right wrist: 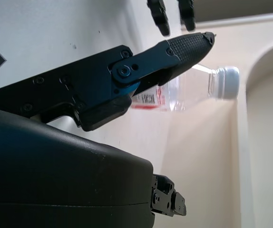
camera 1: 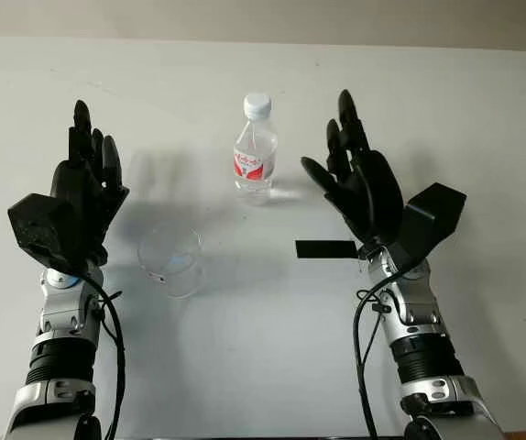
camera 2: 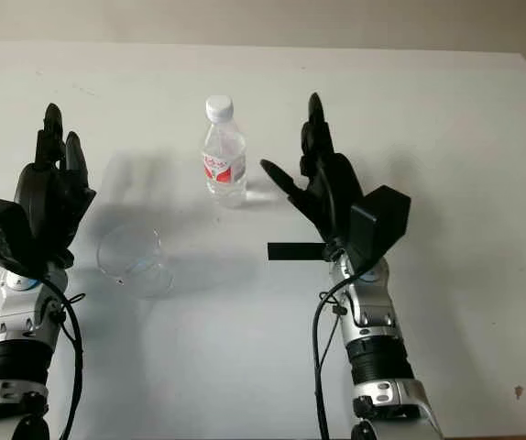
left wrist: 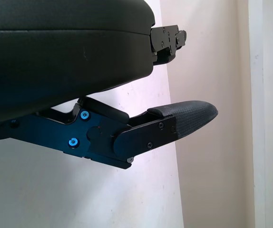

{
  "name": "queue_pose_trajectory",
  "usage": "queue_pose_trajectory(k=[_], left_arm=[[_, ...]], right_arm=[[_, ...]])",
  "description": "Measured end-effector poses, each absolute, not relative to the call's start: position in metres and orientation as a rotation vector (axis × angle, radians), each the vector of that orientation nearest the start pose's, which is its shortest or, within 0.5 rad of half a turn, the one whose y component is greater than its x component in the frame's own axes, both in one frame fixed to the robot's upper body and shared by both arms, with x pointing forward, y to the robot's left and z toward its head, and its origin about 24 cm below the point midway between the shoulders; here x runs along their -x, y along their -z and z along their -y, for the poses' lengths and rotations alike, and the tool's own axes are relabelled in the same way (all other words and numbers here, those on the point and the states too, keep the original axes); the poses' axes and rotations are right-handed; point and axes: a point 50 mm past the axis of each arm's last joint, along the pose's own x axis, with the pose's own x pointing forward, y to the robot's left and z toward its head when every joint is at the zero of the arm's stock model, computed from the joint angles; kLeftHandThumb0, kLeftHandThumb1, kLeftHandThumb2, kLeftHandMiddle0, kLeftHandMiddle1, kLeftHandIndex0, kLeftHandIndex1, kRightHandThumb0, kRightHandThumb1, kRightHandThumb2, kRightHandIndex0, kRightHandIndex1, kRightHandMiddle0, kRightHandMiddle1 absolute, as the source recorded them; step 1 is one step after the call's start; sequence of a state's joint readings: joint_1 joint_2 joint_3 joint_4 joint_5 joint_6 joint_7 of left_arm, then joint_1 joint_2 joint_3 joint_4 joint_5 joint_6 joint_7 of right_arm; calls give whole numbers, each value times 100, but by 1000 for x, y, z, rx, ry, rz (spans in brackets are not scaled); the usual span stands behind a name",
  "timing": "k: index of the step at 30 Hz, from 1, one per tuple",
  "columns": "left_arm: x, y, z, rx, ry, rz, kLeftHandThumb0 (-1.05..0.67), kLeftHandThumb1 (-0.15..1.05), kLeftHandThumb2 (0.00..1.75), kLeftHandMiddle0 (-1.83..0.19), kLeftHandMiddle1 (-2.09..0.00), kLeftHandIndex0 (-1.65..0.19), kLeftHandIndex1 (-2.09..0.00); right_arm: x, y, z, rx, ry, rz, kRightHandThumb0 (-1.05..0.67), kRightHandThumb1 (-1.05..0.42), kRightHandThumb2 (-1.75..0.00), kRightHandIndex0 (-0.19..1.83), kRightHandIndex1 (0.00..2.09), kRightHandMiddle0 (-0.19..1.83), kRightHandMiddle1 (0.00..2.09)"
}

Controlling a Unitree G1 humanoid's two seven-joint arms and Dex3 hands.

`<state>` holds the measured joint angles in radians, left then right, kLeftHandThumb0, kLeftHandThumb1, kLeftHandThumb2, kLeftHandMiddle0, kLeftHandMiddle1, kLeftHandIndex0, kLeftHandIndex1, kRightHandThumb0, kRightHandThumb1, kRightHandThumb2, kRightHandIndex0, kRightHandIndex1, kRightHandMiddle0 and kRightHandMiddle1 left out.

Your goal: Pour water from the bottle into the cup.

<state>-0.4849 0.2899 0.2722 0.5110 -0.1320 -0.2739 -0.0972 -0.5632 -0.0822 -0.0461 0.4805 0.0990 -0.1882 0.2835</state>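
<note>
The right hand [camera 1: 355, 179] is held up over the white table [camera 1: 483, 128], released and holding nothing, its palm turned toward the middle of the table and its fingers pointing away from the robot. The left hand [camera 1: 84, 188] is raised in the same way on the other side, also holding nothing. Judging by how things lie, the task has not really started: the bottle [camera 1: 255, 151] stands upright on the table with its white cap [camera 1: 257, 104] on and no hand touching it, and the clear cup [camera 1: 171, 259] looks to have no water in it. What is left is nearly everything: taking hold of the bottle, dealing with the cap if it is in fact closed, carrying the bottle over the cup, and tipping it. The bottle sits between the two hands, toward the far side, just beside the right hand's thumb and apart from it; the right wrist view shows it beyond the thumb tip. The cup stands nearer the robot, close to the left hand and apart from the bottle.
</note>
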Motion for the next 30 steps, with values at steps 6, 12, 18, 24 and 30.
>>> queue_pose_trajectory(k=[6,12,18,24,30], left_arm=[[-333,-113,-248,-73,-145,295,-72,105,68,10,-6,13,-6],[-333,-113,-249,-77,-160,294,-72,105,69,11,-5,13,-6],[-333,-113,-249,-78,-160,294,-72,105,69,11,-5,13,-5],[-333,-113,-248,-78,-150,295,-71,105,70,12,-5,14,-5],[-333,-113,-248,-78,-153,295,-71,105,70,11,-5,14,-5]], right_arm=[[-366,-122,107,100,-406,241,-99,-90,-4,-19,0,-19,0],[-378,-120,96,144,-444,199,-100,-90,-5,-19,0,-19,0],[-384,-120,87,181,-477,174,-99,-91,-5,-19,0,-19,0],[-388,-119,77,145,-492,148,-100,-91,-6,-19,0,-19,0],[-389,-111,74,116,-504,102,-98,-91,-6,-19,0,-19,0]])
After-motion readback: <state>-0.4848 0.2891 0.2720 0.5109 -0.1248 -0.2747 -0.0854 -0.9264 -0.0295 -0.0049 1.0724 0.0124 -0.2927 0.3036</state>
